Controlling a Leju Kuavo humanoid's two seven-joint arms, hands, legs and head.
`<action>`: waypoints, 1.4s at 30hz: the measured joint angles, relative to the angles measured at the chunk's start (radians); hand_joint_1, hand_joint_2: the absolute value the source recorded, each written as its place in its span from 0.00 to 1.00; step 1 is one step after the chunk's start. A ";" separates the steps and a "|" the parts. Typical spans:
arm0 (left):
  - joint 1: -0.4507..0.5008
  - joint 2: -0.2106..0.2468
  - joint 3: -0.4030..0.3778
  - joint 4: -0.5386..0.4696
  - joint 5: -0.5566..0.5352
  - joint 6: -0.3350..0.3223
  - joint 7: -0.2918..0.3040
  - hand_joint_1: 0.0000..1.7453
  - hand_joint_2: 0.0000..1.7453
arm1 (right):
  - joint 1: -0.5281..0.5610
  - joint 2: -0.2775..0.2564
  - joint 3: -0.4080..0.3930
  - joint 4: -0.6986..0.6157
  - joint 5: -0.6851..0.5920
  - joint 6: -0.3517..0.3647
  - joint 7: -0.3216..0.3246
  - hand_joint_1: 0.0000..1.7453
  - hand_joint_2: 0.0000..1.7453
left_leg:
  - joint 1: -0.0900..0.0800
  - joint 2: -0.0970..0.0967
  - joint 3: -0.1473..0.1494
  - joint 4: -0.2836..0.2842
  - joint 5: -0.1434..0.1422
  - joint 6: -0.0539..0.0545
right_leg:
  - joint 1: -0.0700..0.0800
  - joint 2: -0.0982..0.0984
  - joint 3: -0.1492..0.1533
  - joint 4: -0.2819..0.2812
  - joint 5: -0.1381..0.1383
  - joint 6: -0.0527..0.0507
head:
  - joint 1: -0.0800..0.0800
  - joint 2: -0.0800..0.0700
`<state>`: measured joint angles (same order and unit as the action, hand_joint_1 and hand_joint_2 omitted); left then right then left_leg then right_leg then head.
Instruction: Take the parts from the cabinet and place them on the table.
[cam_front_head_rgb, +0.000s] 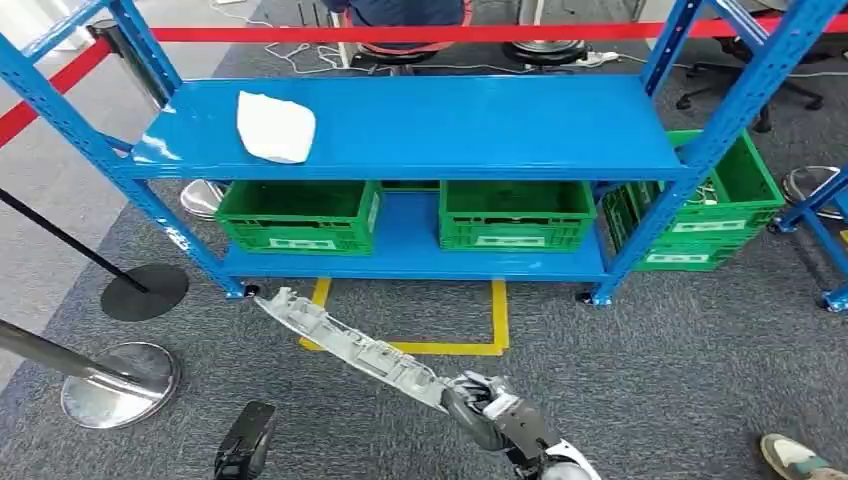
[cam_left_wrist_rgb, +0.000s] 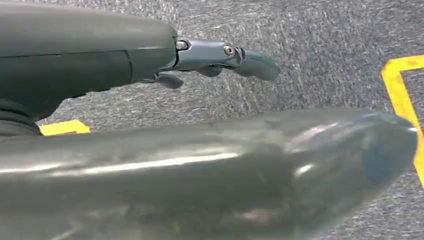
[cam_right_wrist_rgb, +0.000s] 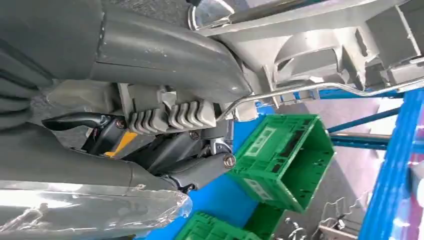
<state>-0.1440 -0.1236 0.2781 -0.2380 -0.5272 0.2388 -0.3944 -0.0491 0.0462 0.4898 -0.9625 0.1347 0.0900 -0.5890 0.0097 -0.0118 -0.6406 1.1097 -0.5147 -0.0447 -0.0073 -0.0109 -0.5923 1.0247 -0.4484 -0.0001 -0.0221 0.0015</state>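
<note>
Grey ribbed part in right hand's grip; left hand loose, empty; crate labels unreadable

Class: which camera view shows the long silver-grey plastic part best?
The head view: the long silver-grey plastic part shows end to end, held at one end by the right hand. The right wrist view gives a close-up of its ribbed held end; the left wrist view shows carpet.

Blue cabinet, green crates on its lower shelf, white part on top. Grey carpet with yellow tape; light grey part in dark grey right hand.
</note>
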 joint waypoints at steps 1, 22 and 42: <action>0.000 -0.001 0.000 0.000 -0.001 0.000 0.000 0.00 0.00 | 0.000 0.000 0.000 0.000 0.001 -0.002 -0.002 1.00 1.00 | 0.000 0.000 -0.042 0.090 -0.040 -0.002 | 0.001 -0.006 0.000 0.000 -0.001 -0.002 | 0.001 0.000; -0.001 0.005 0.004 0.000 -0.011 -0.001 0.000 0.00 0.00 | 0.001 0.001 0.001 0.012 0.006 0.010 -0.008 1.00 1.00 | 0.002 -0.067 0.051 -0.115 0.087 0.047 | 0.003 0.033 -0.035 0.088 -0.012 0.039 | 0.012 0.000; 0.000 0.005 0.004 0.000 -0.012 -0.002 -0.006 0.00 0.00 | -0.002 0.001 0.000 0.025 -0.003 0.030 -0.006 1.00 1.00 | -0.011 0.044 0.040 -0.119 0.093 0.025 | 0.013 -0.085 0.024 -0.010 -0.013 0.026 | 0.003 0.000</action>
<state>-0.1436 -0.1186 0.2823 -0.2380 -0.5390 0.2373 -0.4002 -0.0510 0.0473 0.4898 -0.9373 0.1320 0.1202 -0.5951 -0.0014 0.0317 -0.6003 0.9905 -0.4215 -0.0200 0.0058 -0.0959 -0.5684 1.0150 -0.4611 0.0262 -0.0187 0.0015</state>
